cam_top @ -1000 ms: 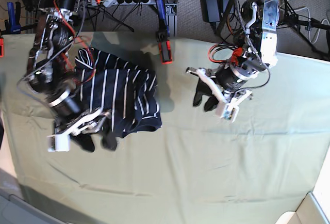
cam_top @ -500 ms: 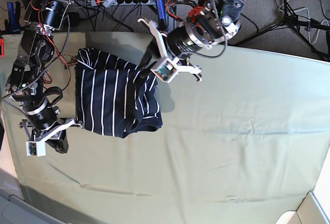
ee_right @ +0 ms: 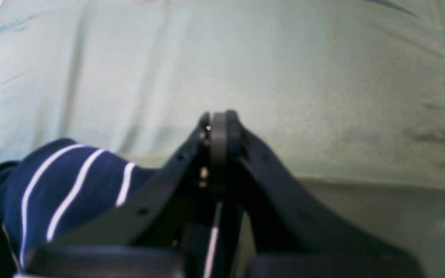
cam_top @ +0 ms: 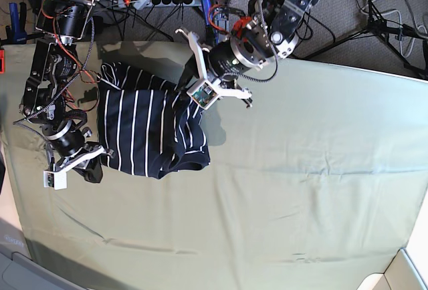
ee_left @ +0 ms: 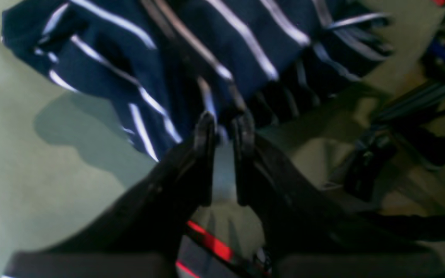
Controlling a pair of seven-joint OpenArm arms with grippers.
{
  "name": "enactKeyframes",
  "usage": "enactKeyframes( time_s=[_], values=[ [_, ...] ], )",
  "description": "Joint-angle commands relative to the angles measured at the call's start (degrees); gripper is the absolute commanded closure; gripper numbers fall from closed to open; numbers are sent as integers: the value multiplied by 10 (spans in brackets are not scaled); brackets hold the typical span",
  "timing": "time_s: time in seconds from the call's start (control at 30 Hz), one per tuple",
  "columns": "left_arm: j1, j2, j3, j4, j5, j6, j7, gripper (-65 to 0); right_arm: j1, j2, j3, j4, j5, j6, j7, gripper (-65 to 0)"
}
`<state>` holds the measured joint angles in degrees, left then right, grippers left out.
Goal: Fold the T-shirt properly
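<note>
Currently — status: folding is partway, not finished.

Garment: the dark navy soft-fabric T-shirt with thin white stripes (cam_top: 150, 133) lies on the left part of the pale green cloth-covered table (cam_top: 301, 190) in the base view, gathered into a compact, roughly rectangular bundle; it sits toward the back-left of the table.

Done so far (judged): the shirt is no longer spread out; layers overlap and the outline is much reduced. A rumpled ridge runs down its right side, and the lower right edge curls unevenly.

Left gripper (ee_left: 224, 123): the black fingers are narrow, almost together, at the shirt's upper right edge near the back of the table. The table shows between the tips in the left wrist view, with the striped fabric beyond them — I judge no hold on the shirt.

Right gripper (ee_right: 218, 123): the jaws are pressed together with nothing visible between the tips; striped cloth lies beside and below the arm. In the base view it sits at the bundle's lower left corner.

Left to do (judged): smooth the bunched right side, square the edges, possibly one more fold.

Risk: lifting an edge could drag the loose upper layers out of line.
</note>
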<state>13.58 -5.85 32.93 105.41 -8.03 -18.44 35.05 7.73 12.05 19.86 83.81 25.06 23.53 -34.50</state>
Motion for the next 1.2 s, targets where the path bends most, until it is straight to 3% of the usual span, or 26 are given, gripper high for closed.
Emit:
enactKeyframes(
  time_s=[0.0, 0.2, 0.33, 0.73, 0.9, 1.17],
  values=[
    [-11, 4, 0, 7, -5, -2, -17, -86, 14, 6, 2, 9, 9, 29, 17, 0],
    [-47, 4, 0, 6, -11, 1, -19, -86, 13, 6, 2, 9, 9, 29, 17, 0],
    [-57, 4, -12, -1, 1, 39, -18, -86, 11, 6, 2, 9, 9, 29, 15, 0],
    [-69, 4, -155, -87, -26, 39, 0, -86, 11, 6, 2, 9, 9, 29, 15, 0],
    [-64, 4, -145, -51, -68, 36, 43, -86, 11, 6, 2, 8, 7, 29, 17, 0],
    [-8, 1, -118, 43, -38, 28, 46, -86, 20, 7, 2, 8, -32, 29, 52, 0]
  ],
)
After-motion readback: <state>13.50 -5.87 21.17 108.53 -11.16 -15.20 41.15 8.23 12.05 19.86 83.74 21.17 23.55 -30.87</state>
